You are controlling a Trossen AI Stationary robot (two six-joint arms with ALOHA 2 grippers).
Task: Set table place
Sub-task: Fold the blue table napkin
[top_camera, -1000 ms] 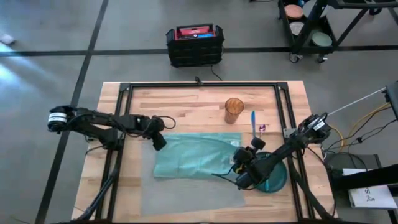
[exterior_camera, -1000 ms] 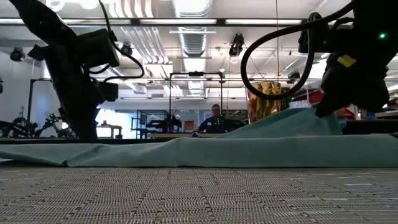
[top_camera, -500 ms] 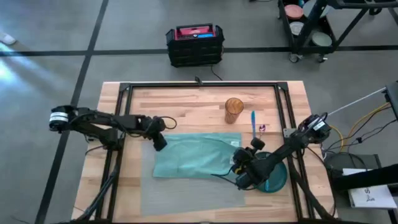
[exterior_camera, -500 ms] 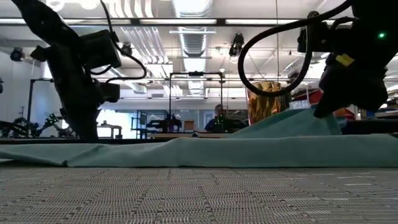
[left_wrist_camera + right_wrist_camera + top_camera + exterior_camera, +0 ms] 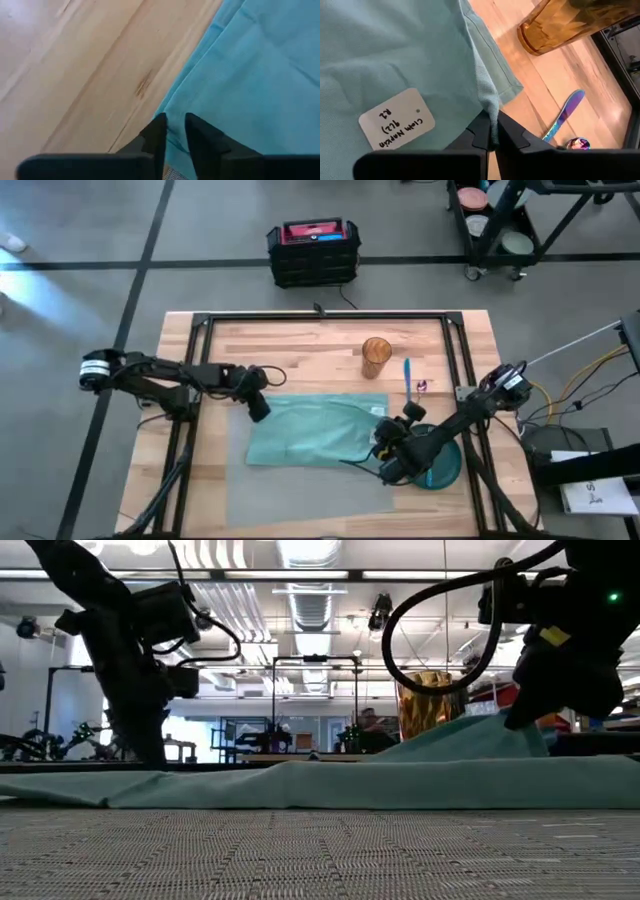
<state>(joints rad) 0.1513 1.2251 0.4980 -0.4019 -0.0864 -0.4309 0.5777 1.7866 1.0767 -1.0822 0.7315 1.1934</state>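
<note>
With the grey placemat (image 5: 300, 485) lying flat on the desk (image 5: 320, 350), the right end effector (image 5: 490, 134) is pinching the teal napkin (image 5: 310, 430) corner while the left end effector (image 5: 174, 131), fingers slightly apart, is hovering at the opposite edge, probably needing to clamp next for folding.
</note>
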